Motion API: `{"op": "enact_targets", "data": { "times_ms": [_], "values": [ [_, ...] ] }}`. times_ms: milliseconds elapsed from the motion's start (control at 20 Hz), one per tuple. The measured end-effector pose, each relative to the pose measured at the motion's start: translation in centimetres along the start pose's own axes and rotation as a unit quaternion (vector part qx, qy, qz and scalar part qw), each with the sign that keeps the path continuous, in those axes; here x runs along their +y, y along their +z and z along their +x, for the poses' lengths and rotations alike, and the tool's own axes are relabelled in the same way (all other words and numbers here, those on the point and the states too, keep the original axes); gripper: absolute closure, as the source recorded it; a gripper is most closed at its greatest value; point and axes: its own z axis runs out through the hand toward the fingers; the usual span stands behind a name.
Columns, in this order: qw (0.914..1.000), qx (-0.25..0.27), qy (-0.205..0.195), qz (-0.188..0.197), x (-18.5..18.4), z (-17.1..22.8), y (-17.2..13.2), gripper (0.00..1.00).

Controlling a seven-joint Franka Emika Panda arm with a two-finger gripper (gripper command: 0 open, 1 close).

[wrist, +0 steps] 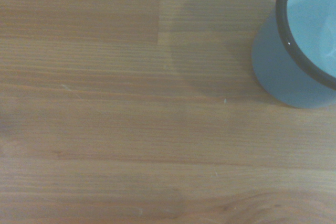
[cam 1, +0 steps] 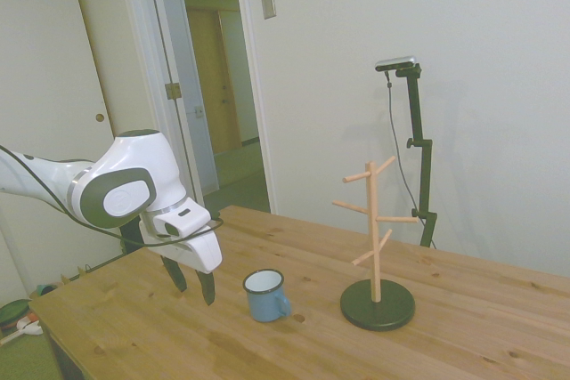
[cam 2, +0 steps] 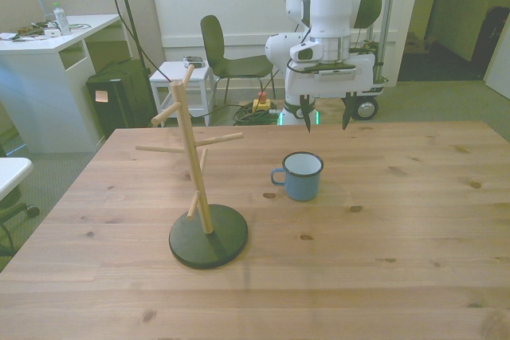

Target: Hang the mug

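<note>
While upright, mug [cam 2: 304, 176] handle toward stand [cam 2: 203, 197]

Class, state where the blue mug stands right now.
In the front view the mug stands upright on the table, to the right of the wooden peg stand, apart from the open tool.

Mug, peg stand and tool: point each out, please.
mug [cam 2: 304, 185], front view, blue outer wall
peg stand [cam 2: 208, 236], front view, dark round base
tool [cam 2: 326, 114], front view, midway between its open fingertips

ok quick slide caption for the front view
Open gripper hovers behind an upright blue mug, beside the wooden peg stand.
</note>
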Motion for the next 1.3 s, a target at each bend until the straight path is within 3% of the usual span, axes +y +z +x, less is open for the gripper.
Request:
{"op": "enact_targets", "data": {
  "times_ms": [250, 550, 1300],
  "values": [
    [1.0000, -0.006, 0.001, -0.003, -0.3, 0.4, -0.4, 0.00],
    [0.9998, -0.004, 0.018, 0.005, -1.1, 3.5, -1.9, 0.00],
    [0.9993, -0.007, 0.036, 0.001, -3.2, 10.4, -1.2, 0.00]
  ]
}}
